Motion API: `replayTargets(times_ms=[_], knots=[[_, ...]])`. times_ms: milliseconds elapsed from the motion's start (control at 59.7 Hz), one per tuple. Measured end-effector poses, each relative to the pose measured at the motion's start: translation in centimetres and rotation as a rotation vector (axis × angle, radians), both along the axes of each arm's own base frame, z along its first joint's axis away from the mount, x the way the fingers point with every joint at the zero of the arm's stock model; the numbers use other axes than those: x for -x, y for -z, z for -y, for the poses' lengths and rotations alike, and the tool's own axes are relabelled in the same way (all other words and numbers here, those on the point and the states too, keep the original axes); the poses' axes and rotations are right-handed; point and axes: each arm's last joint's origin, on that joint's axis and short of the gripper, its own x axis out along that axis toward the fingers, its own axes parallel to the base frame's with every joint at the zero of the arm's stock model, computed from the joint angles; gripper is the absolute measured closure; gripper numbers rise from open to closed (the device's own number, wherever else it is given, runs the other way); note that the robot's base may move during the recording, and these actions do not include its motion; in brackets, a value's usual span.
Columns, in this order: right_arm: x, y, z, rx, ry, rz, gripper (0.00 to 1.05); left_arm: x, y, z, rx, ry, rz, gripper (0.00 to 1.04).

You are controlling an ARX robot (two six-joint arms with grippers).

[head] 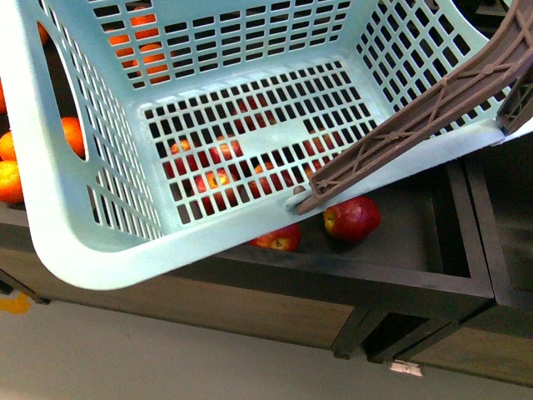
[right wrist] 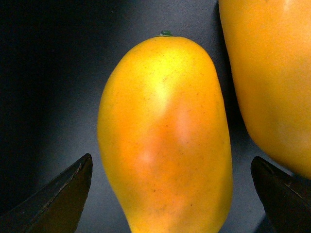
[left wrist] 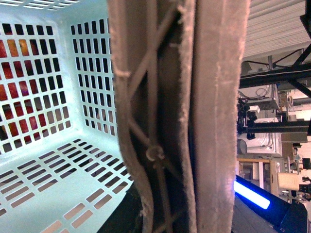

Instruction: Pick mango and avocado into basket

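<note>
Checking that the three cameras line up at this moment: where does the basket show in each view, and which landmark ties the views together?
Front view: the basket fills the upper part of the picture, tilted, open side toward the camera.
Left wrist view: the basket's inner walls and floor fill the left part.
Right wrist view: not in it; a mango fills the middle.
Shared landmark: the brown handle, seen in the front and left wrist views only.

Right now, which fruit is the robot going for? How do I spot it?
On the dark surface in the right wrist view, the mango sits centred between the open jaws. Unlike the neighbouring fruit, it shows a green nub.
</note>
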Motion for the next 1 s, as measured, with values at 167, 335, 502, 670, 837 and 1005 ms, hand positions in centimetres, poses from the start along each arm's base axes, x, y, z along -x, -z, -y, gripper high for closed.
replayTargets(times_ms=[167, 335, 502, 670, 837, 1005], knots=[[-0.3, 0.5, 0.2, 0.005, -0.004, -0.004, 0.09, 0.0, 0.0, 0.0, 0.0, 0.0, 0.0, 0.89], [-0.6, 0.4, 0.4, 0.012, -0.015, -0.004, 0.17, 0.0, 0.0, 0.0, 0.0, 0.0, 0.0, 0.89], [-0.5, 0.5, 0.5, 0.008, -0.02, 0.006, 0.36, 0.0, 0.0, 0.0, 0.0, 0.0, 0.0, 0.89], [0.4, 0.1, 0.5, -0.002, -0.04, 0.044, 0.38, 0.0, 0.0, 0.0, 0.0, 0.0, 0.0, 0.89], [2.0, -1.9, 0.3, 0.002, -0.072, 0.108, 0.38, 0.0, 0.0, 0.0, 0.0, 0.0, 0.0, 0.89], [4.1, -6.2, 0.0, 0.058, -0.141, 0.2, 0.38, 0.0, 0.0, 0.0, 0.0, 0.0, 0.0, 0.89]])
